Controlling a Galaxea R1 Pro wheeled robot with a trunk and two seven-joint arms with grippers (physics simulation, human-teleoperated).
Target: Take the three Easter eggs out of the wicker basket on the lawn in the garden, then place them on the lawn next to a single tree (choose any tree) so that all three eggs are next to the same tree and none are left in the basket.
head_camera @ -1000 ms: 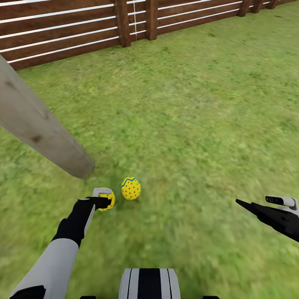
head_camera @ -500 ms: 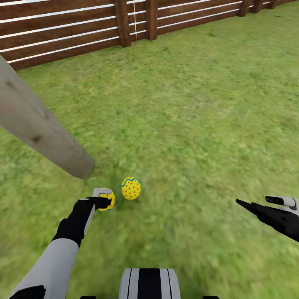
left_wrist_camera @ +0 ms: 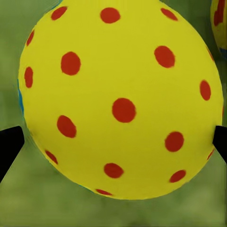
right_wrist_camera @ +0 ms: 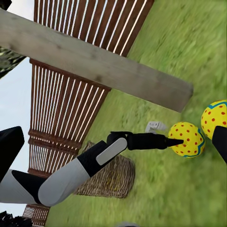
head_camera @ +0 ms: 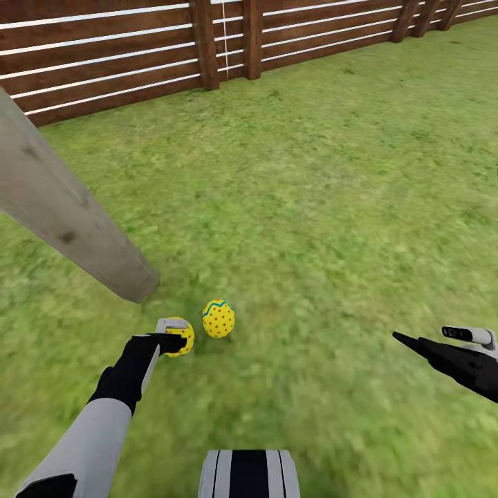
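Down low at the near left of the head view, left gripper (head_camera: 171,333) clamped on a yellow Easter egg (head_camera: 180,336) with red dots, one black finger on either side of it, just above or on the lawn (head_camera: 332,207) — cannot tell whether touching. Close up from the left wrist, same held egg (left_wrist_camera: 120,99) wide across the frame, black fingertips (left_wrist_camera: 8,146) pressed at its two sides, green grass blurred behind. Just to the right and a little farther off, a second Easter egg (head_camera: 218,318) resting on the grass, yellow with red dots and a blue zigzag band near its top, close beside the held one but apart. Just beyond and to the left of both eggs, base of the tree trunk (head_camera: 69,214), pale grey-brown, slanting up out of the frame at far left. At the near right, right gripper (head_camera: 443,340) hanging over bare grass with nothing in it, two black fingers spread apart, well away from the eggs. Along the far edge, brown slatted wooden fence (head_camera: 138,62). From the right wrist, left arm (right_wrist_camera: 80,165) reaching to the dotted egg (right_wrist_camera: 187,139), second egg (right_wrist_camera: 215,118) beside it, trunk (right_wrist_camera: 94,59) across the frame, and the wicker basket (right_wrist_camera: 111,177) standing on the grass behind the arm near the fence; contents not visible
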